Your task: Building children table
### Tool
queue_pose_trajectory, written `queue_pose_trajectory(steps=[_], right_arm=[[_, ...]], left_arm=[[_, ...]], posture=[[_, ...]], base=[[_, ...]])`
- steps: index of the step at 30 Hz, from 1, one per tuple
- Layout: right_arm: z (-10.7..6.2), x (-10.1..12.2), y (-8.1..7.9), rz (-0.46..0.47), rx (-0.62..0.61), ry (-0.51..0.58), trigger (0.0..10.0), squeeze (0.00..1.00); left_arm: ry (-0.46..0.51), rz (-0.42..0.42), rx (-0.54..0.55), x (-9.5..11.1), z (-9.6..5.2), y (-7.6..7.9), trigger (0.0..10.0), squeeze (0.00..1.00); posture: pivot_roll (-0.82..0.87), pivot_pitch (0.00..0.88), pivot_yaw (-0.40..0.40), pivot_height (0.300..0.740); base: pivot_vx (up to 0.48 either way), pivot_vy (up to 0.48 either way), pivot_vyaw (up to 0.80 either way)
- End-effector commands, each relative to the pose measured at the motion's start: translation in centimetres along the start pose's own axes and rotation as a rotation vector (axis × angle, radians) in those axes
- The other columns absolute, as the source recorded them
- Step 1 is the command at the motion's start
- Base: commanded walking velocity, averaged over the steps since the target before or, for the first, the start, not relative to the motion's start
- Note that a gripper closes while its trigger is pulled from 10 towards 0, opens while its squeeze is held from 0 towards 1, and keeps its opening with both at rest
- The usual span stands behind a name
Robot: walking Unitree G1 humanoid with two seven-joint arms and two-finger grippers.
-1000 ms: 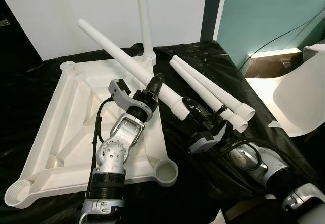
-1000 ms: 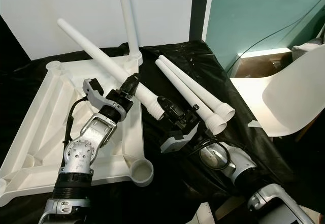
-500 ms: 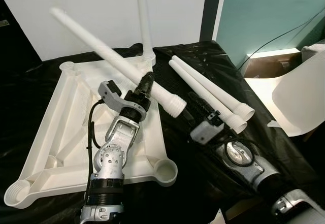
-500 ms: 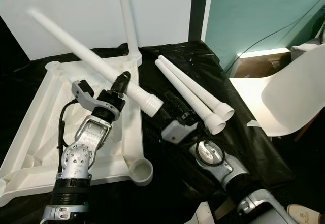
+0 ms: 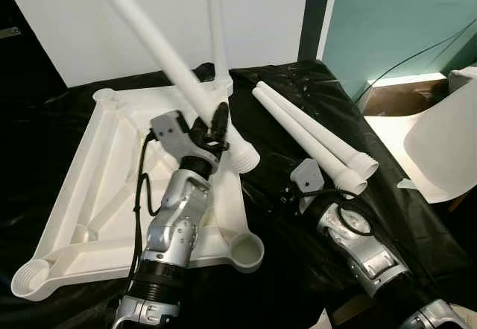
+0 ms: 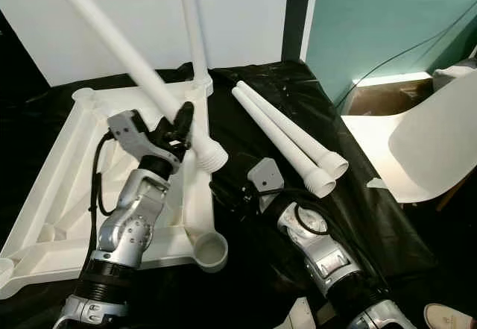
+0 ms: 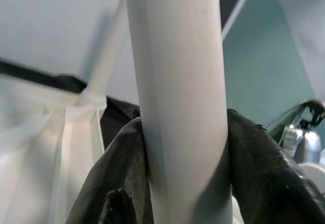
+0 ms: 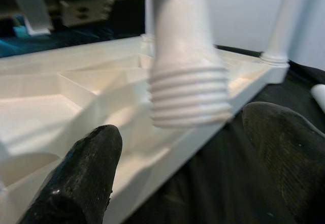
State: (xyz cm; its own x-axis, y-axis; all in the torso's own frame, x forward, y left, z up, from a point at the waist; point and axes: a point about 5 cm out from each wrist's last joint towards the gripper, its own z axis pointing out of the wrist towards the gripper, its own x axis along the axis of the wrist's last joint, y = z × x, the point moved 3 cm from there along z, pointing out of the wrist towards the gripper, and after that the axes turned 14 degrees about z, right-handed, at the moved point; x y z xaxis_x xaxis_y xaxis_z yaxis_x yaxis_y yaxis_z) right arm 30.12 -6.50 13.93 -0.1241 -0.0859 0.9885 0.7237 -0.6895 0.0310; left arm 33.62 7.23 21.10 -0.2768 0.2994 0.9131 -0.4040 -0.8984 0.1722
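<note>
Up goes the white table leg (image 5: pixel 173 71): a moment ago it leaned low over the tabletop, and now it points steeply up and away, with its screw end (image 5: pixel 244 157) hanging just above the tabletop's edge. The right tool (image 8: pixel 167 183) has pulled back from the leg and now waits just under that screw end, its two black fingers (image 8: pixel 76 183) spread wide with nothing between them.

Closest to the robot is an empty round corner socket (image 5: pixel 246 251) of the upside-down white tabletop (image 5: pixel 89 172), which lies on the black-covered table (image 5: pixel 298 98). The left tool (image 5: pixel 216 124) squeezes the leg close to its screw end.

Beside the tabletop lie two more legs (image 5: pixel 309 135), side by side. At the far corner one leg (image 5: pixel 215 23) already stands straight up.

The leg looks stiff, light and smooth, so it could slip. Holding it low, near the ridges, seems best for turning it in.
</note>
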Motion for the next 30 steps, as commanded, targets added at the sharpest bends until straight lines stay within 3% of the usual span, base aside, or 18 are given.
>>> queue_pose_trajectory(steps=[1, 7, 14, 24, 25, 30], right_arm=[[0.3, 0.6, -0.1, 0.009, 0.027, 0.012, 10.0, 0.0], [2.1, 2.7, 0.1, -0.023, 0.098, 0.057, 10.0, 0.0], [4.1, 3.6, 0.1, -0.077, 0.136, 0.04, 10.0, 0.0], [6.3, 2.5, -0.1, -0.088, 0.154, -0.003, 10.0, 0.0], [6.6, 2.5, -0.3, -0.08, 0.163, -0.005, 0.0, 0.0], [6.9, 2.5, -0.8, -0.072, 0.191, -0.005, 0.0, 0.0]], left_arm=[[0.105, 0.057, -0.27, 1.5, 0.1, 2.6, 0.0, 0.0], [0.153, 0.117, -0.372, 2.1, -0.1, 4.5, 0.0, 0.0], [0.17, 0.162, -0.401, 1.8, -0.4, 5.4, 0.0, 0.0], [0.18, 0.14, -0.431, 1.8, -1.0, 6.3, 0.0, 0.0], [0.179, 0.138, -0.437, 1.8, -1.0, 6.4, 0.0, 0.0], [0.17, 0.147, -0.437, 1.6, -1.0, 6.6, 0.0, 0.0]], posture=[[0.04, 0.0, 0.044, 0.74], [0.04, 0.0, 0.039, 0.74], [0.06, 0.0, 0.03, 0.74], [0.07, 0.0, 0.023, 0.74], [0.08, 0.0, 0.02, 0.74], [0.08, 0.0, 0.016, 0.74]], base=[[0.0, 0.0, 0.0], [0.0, 0.0, 0.0], [0.0, 0.0, 0.0], [0.0, 0.0, 0.0], [0.0, 0.0, 0.0], [0.0, 0.0, 0.0]])
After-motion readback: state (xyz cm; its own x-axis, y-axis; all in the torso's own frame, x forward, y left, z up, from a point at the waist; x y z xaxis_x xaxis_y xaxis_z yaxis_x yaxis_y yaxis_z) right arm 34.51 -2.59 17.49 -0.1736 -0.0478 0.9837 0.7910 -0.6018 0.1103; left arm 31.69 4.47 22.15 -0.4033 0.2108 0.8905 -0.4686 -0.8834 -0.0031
